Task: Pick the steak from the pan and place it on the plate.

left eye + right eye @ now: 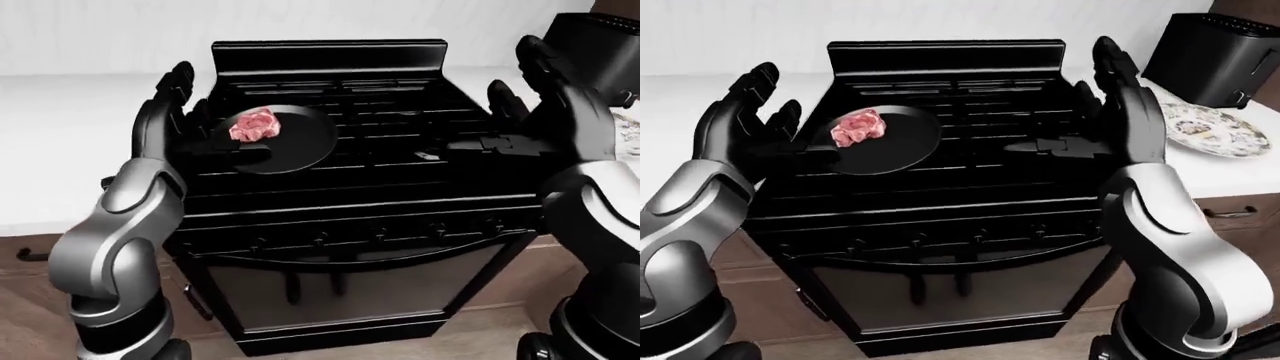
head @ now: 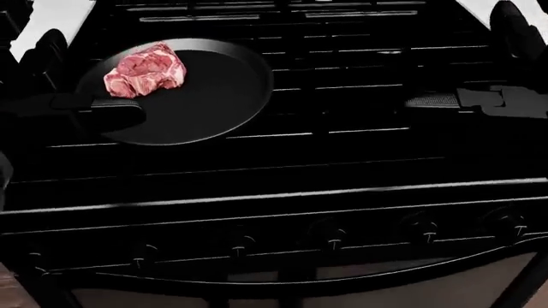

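Steak [image 2: 144,69] lies on pan [image 2: 214,90] at stove [image 1: 330,195] left; left hand [image 1: 740,124], fingers spread and empty, should descend squarely over it, right hand [image 1: 1125,112] likewise unclenched.

A red steak [image 1: 254,124] is seen lying in a black pan [image 1: 285,139] on the left of the black stove [image 1: 360,180]. The left robot hand [image 1: 168,112] and right robot hand [image 1: 545,97] are raised, fingers spread, at either side.
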Robot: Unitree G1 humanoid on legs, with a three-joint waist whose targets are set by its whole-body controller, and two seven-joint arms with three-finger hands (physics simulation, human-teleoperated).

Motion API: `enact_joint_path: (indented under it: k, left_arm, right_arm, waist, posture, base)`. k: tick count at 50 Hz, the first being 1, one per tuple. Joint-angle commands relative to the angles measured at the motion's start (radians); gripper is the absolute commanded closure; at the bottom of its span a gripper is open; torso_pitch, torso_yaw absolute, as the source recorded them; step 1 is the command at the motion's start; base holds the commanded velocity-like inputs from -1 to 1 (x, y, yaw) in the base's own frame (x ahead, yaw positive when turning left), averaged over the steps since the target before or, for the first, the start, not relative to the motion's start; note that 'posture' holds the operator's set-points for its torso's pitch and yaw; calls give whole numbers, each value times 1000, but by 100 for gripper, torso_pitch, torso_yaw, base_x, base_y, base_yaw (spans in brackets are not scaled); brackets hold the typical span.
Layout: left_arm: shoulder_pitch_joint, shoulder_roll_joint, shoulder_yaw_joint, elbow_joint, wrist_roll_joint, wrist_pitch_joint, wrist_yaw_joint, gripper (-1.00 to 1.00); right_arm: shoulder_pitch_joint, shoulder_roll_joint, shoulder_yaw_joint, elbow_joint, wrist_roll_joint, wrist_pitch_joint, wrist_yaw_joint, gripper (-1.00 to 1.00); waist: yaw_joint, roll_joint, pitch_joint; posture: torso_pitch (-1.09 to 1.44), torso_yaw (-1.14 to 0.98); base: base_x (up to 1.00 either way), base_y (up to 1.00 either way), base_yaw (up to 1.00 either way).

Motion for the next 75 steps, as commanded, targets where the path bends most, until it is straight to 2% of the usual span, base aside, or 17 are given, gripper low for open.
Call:
enact_joint_path:
  k: [1,5,6,12,15,16,21,24,27,37,40,48,54,57,58,63,75]
  left_arm:
    - [-18,11,15,-27,8,-28,1,-100]
    - [-19,12,19,-30,6,-22,1,-100]
    - [-22,12,21,-33,4,-16,3,-100]
    - [-23,12,22,-35,1,-16,5,-100]
    - [-23,12,23,-34,1,-19,4,-100]
    - [-22,13,22,-30,2,-23,2,-100]
    - [-23,13,22,-30,0,-25,4,-100]
    - [-26,13,24,-36,-4,-16,7,-100]
    - [-25,15,24,-33,-5,-21,5,-100]
    - [-25,15,21,-32,-6,-23,7,-100]
    - [-26,16,23,-33,-8,-21,8,-100]
    - [-27,15,24,-44,-19,-8,7,-100]
    - [-27,19,25,-38,-17,-15,10,-100]
    - [-24,17,22,-39,-17,-18,9,-100]
    - [-24,17,22,-37,-16,-20,8,-100]
    - [-25,19,24,-38,-16,-16,8,-100]
    - [-25,13,26,-44,-21,-11,13,-100]
  right_arm:
    - [-23,-5,-2,-9,11,-29,-4,-100]
    - [-21,-9,2,-16,18,-28,-12,-100]
    - [-22,-10,3,-16,19,-27,-14,-100]
    - [-27,-23,8,-15,1,-17,-13,-100]
    - [-20,-20,14,-15,-11,-24,-2,-100]
    - [-23,-18,11,-15,-11,-22,-1,-100]
    - [-30,-16,0,-21,1,-18,-1,-100]
    - [-32,-17,5,-21,1,-17,-5,-100]
    - [-31,-19,5,-18,-1,-15,-7,-100]
    - [-35,-15,3,-25,10,-13,-7,-100]
    - [-34,-17,2,-25,13,-15,-7,-100]
    - [-23,-14,15,-23,4,-29,-3,-100]
    - [-34,-10,8,-34,14,-10,-8,-100]
    - [-38,-10,5,-28,19,-10,-17,-100]
    - [-35,-9,6,-27,19,-15,-17,-100]
    - [-28,-10,14,-27,15,-19,-13,-100]
    - [-37,0,13,-25,-11,12,-13,-100]
  waist:
    - [14,-6,-16]
    - [17,-116,-14]
    - [8,-76,-3]
    - [13,-46,-5]
    - [3,32,-5]
    - [1,0,1]
    - [4,12,-36]
    - [10,20,-18]
    - [17,-17,-1]
    - [0,6,-35]
    - [-2,17,-3]
    - [4,62,-9]
    - [12,6,3]
    - [17,-75,-19]
    - [14,-26,-4]
    - [10,21,6]
    - [3,2,-19]
  posture:
    - [0,0]
    - [0,0]
    - [0,0]
    - [0,0]
    - [0,0]
    - [0,0]
    - [0,0]
    - [0,0]
    - [0,0]
    - [0,0]
    - [0,0]
    - [0,0]
    - [0,0]
    - [0,0]
    - [0,0]
    - [0,0]
    - [0,0]
  base:
    - [20,0,100]
    - [21,0,99]
    - [21,0,88]
    - [8,1,16]
    - [0,0,0]
    - [0,0,0]
    - [2,0,0]
    - [7,0,0]
    - [0,0,0]
    - [1,0,0]
    - [22,0,0]
    - [23,0,0]
    - [23,0,0]
    - [10,0,0]
    - [0,0,0]
    - [0,0,0]
    - [0,0,0]
